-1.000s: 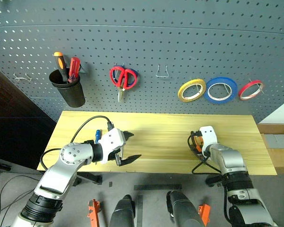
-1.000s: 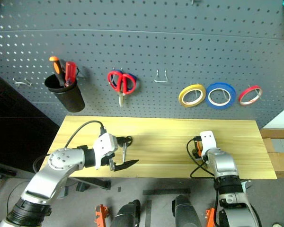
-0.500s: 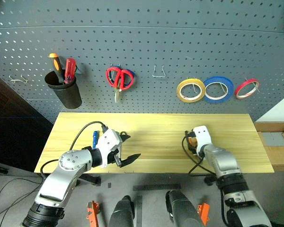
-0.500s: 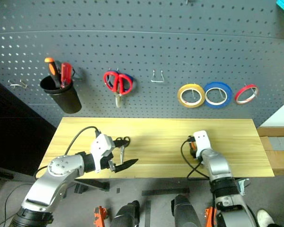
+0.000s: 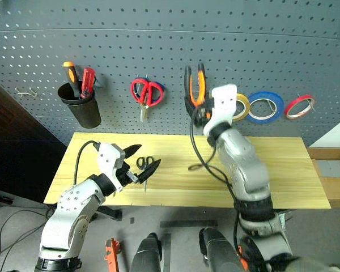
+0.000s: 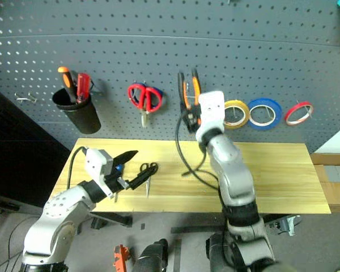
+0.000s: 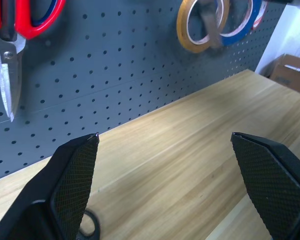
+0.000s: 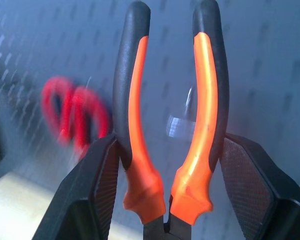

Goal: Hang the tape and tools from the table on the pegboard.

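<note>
My right gripper (image 8: 167, 200) is shut on the pliers (image 5: 195, 85) near their head. It holds them up against the pegboard (image 5: 272, 45) with the orange-and-black handles upward and a small metal hook (image 8: 182, 120) showing between them. My left gripper (image 5: 148, 154) stands open well above the table (image 5: 283, 164), with nothing between its fingers. The black-handled scissors (image 6: 147, 170) lie flat on the wood below its fingertips. A bit of the blue screwdriver handle (image 6: 119, 168) shows beside that gripper. The yellowish tape (image 6: 236, 113) hangs on the pegboard, partly behind my right wrist.
On the pegboard hang a black cup (image 5: 82, 107) with orange and red screwdrivers, red scissors (image 5: 147, 93), a blue tape ring (image 5: 264, 107) and a red tape ring (image 5: 300, 106). My right arm's black cable (image 5: 201, 164) loops down over the table's middle.
My right gripper has lifted the pliers off the table, up and to the left, to the pegboard. My left gripper rose a little and turned, and the scissors now show beside it.
</note>
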You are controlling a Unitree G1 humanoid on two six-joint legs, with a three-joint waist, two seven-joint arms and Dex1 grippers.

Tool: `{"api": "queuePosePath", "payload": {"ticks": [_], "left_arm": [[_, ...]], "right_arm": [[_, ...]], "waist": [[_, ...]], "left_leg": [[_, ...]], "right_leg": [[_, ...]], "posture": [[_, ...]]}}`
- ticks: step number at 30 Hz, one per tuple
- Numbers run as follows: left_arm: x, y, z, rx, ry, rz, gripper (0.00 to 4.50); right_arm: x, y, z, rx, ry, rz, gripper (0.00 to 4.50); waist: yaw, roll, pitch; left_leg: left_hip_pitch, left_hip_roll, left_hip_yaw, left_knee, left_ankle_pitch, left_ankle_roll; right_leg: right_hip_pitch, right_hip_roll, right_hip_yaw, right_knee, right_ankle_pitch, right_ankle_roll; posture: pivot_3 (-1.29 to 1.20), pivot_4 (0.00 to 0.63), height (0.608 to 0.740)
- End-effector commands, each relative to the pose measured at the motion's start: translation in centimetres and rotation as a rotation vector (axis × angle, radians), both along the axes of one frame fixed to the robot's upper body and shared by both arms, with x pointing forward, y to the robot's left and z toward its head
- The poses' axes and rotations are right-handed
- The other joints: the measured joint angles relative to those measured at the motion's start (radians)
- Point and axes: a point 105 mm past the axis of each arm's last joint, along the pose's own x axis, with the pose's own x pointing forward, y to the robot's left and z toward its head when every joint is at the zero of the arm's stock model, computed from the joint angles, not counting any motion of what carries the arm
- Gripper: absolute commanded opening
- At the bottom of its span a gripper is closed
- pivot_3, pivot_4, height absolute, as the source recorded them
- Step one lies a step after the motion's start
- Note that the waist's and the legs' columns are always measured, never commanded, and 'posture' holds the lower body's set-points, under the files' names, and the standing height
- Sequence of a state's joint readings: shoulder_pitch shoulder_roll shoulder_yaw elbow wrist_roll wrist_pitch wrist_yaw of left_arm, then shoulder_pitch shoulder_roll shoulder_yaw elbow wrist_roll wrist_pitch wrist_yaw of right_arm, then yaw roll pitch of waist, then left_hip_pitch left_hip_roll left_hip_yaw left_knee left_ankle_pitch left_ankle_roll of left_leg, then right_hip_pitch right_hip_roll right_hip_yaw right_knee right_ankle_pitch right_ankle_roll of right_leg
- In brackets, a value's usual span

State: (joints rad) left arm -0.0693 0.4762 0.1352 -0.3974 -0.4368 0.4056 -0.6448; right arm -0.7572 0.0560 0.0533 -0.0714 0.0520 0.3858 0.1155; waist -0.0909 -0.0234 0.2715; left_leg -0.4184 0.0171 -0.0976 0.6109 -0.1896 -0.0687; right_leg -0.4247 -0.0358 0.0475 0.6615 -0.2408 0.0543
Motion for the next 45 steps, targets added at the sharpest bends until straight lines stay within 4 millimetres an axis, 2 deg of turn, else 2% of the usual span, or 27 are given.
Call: {"api": "queuePosePath", "payload": {"ticks": [1,6,10,18,21,25,30,32,36,41,45], "left_arm": [[0.2,-0.8,2.5,0.006,-0.083,-0.022,4.50],[0.7,-2.0,4.5,-0.007,-0.140,-0.042,4.50],[0.7,-2.4,4.8,-0.005,-0.146,-0.050,4.50],[0.9,-2.6,4.5,0.003,-0.142,-0.047,4.50],[1.0,-2.5,4.2,0.005,-0.139,-0.040,4.50],[1.2,-2.4,4.0,0.009,-0.138,-0.030,4.50],[1.7,-1.9,3.4,0.031,-0.125,0.017,4.50],[1.8,-1.6,2.6,0.050,-0.095,0.037,4.50],[1.7,-1.4,1.4,0.070,-0.044,0.061,4.50],[1.7,-1.0,0.3,0.061,0.014,0.102,4.50],[1.4,-0.1,-1.9,0.087,0.117,0.168,4.50]], "right_arm": [[0.2,0.1,5.3,0.062,-0.235,-0.027,2.72],[2.3,0.2,7.4,0.078,-0.310,-0.072,2.72],[3.0,0.6,7.6,0.093,-0.331,-0.085,2.72],[3.7,0.3,3.5,0.025,-0.323,-0.145,2.72],[3.5,-0.1,1.8,-0.007,-0.318,-0.169,2.72],[3.4,-0.1,0.9,-0.022,-0.306,-0.181,2.72],[3.2,0.7,-0.7,-0.044,-0.216,-0.116,2.72],[3.1,0.5,-1.5,-0.032,-0.158,-0.106,3.44],[2.7,0.0,-3.3,-0.063,-0.051,-0.081,4.47],[1.3,-0.6,-5.3,-0.105,0.076,-0.026,4.47],[-1.1,-0.2,-7.1,-0.142,0.203,0.126,4.47]], "waist": [[0.001,0.000,0.000],[0.005,0.000,0.000],[0.005,0.000,0.000],[0.009,0.000,0.000],[0.009,0.000,0.000],[0.008,0.000,0.000],[0.008,0.000,0.000],[0.008,0.000,0.000],[0.008,0.000,0.000],[0.008,0.000,0.000],[0.007,0.000,0.000]], "left_leg": [[0.001,0.000,0.000,0.000,0.000,0.000],[0.000,0.001,0.000,-0.003,0.000,0.000],[-0.001,0.001,0.000,-0.003,0.000,0.000],[0.000,0.002,-0.001,-0.001,0.001,0.000],[0.000,0.001,-0.001,-0.002,0.001,0.000],[-0.002,0.001,-0.001,-0.003,0.001,0.000],[-0.001,0.001,-0.001,-0.003,0.001,0.000],[-0.001,0.002,-0.001,-0.003,0.001,0.000],[-0.001,0.002,-0.001,-0.003,0.001,0.000],[-0.001,0.002,-0.002,-0.002,0.001,0.000],[-0.001,0.002,-0.002,-0.002,0.001,0.000]], "right_leg": [[0.000,0.001,0.000,0.000,0.000,0.000],[0.000,0.002,-0.001,0.000,0.001,-0.004],[0.000,0.001,-0.001,-0.001,0.002,-0.006],[0.000,0.002,-0.001,0.001,0.000,-0.003],[0.000,0.002,-0.001,0.000,0.002,-0.007],[-0.001,0.002,-0.001,0.000,0.003,-0.007],[-0.001,0.002,-0.001,0.000,0.003,-0.007],[-0.001,0.002,-0.002,0.000,0.002,-0.007],[-0.001,0.002,-0.001,0.000,0.002,-0.007],[-0.001,0.002,-0.002,0.000,0.001,-0.005],[0.000,0.002,-0.001,0.000,0.000,-0.003]], "posture": [[-0.07,0.257,0.740],[-0.04,0.253,0.740],[-0.03,0.251,0.740],[-0.03,0.253,0.740],[-0.04,0.254,0.740],[-0.04,0.252,0.740],[-0.05,0.249,0.740],[-0.05,0.247,0.740],[-0.06,0.247,0.740],[-0.07,0.250,0.740],[-0.08,0.253,0.740]]}}
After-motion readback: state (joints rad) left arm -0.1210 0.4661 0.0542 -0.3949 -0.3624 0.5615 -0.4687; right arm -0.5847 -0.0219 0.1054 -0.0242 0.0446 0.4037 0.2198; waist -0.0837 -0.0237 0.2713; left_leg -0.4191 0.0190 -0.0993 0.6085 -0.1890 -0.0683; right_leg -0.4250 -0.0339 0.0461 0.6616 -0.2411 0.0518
